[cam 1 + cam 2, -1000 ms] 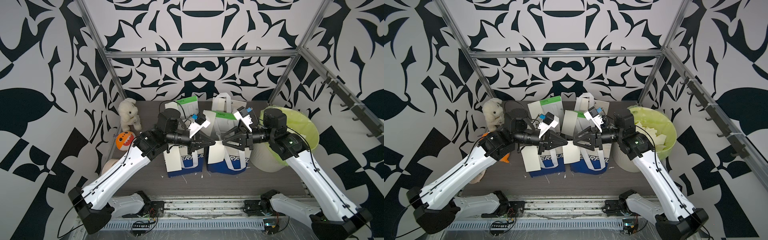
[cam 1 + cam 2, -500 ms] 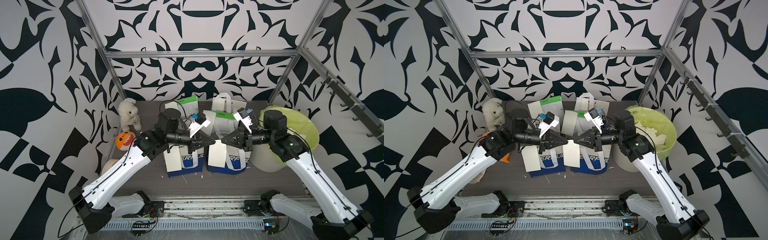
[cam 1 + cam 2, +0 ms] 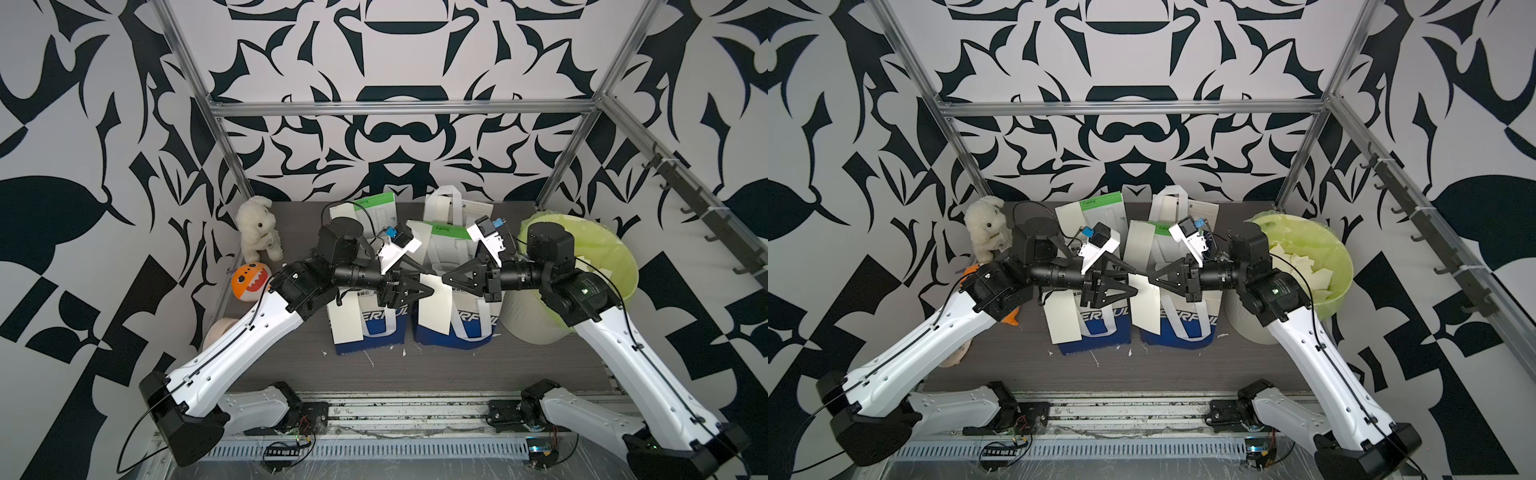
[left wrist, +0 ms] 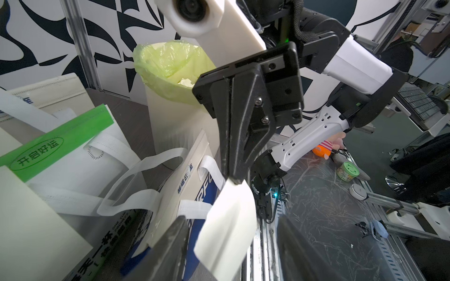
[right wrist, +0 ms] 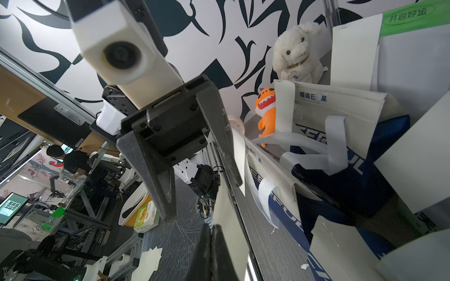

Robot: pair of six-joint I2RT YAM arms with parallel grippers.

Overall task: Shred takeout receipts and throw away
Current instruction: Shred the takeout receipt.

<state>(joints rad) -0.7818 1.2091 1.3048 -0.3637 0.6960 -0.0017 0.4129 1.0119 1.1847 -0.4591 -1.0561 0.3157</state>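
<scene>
A cream-white takeout receipt (image 4: 226, 226) hangs in mid-air over the front bags, pinched at its top edge by my right gripper (image 5: 211, 227), which is shut on it. The same receipt (image 3: 432, 309) shows in both top views below the right gripper (image 3: 444, 277). My left gripper (image 4: 231, 219) faces it with jaws spread to either side of the slip, not touching it; in a top view the left gripper (image 3: 1136, 282) nearly meets the right gripper (image 3: 1150, 278). Another receipt (image 3: 347, 318) lies on the front of the left bag. More slips stand by the rear bags.
Two blue-and-white takeout bags (image 3: 374, 332) (image 3: 465, 328) stand at mid-table, two green-topped ones behind. A bin with a lime liner (image 3: 582, 257) at the right holds torn pieces (image 3: 1300, 266). A white plush rabbit (image 3: 255, 232) and an orange toy (image 3: 249, 280) sit at the left. Small scraps dot the table.
The right gripper closed on the receipt, then the left gripper, which had been shut on it, opened and let go. Both arms have hardly moved.
</scene>
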